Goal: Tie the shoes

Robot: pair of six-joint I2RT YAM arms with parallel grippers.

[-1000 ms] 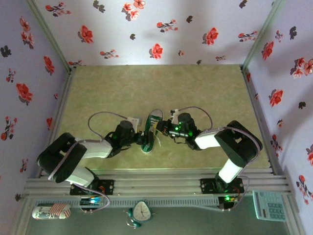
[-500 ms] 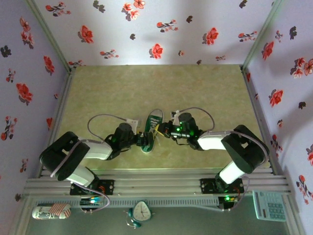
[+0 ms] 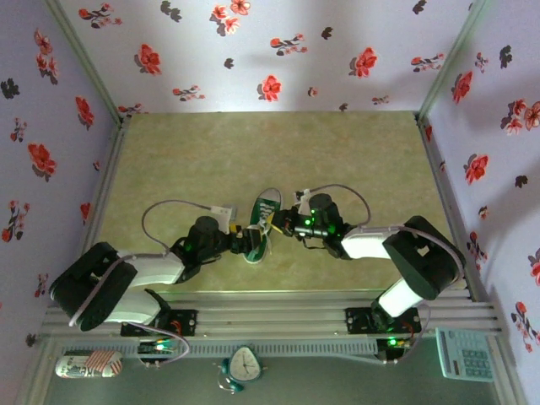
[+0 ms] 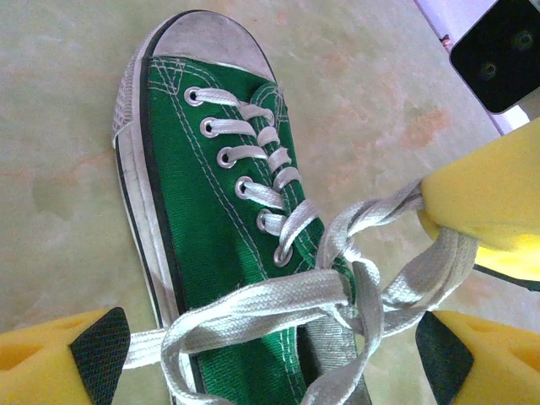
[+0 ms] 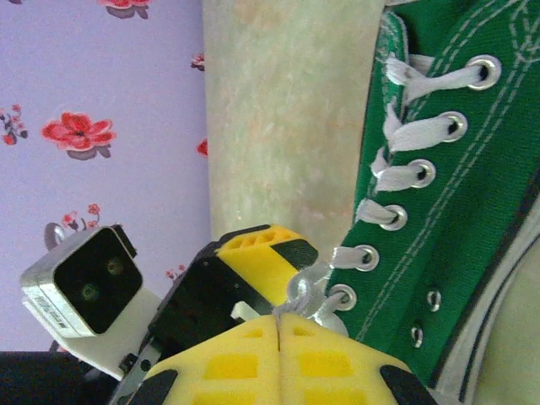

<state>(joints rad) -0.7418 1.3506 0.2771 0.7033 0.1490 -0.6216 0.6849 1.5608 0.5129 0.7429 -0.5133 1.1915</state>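
The green sneaker [image 3: 263, 221], set on the table [image 3: 337, 152] between both arms, is judged half tied: the white laces [image 4: 342, 283] are crossed once, one strand is pinched by the clenched right gripper [image 5: 278, 325], the left gripper [image 4: 270, 367] is spread empty, and no bow is formed yet.

The sneaker [image 4: 211, 245] is green, its laces [image 4: 253, 297] white.

Table [image 3: 253, 152]: we see a pale green top, mottled with faint orange-brown blotches.
Near edge: grey metal rails [image 3: 270, 314] run the full width.
On the table: one green sneaker [image 3: 260, 229] — upright on its sole, towards the near side, about midway across.
How it lies: white toe cap [image 4: 207, 42] towards the far wall, heel towards the rails.
Sneaker's top: white laces [image 4: 253, 297] threaded through the eyelets — crossed loosely near the ankle opening.
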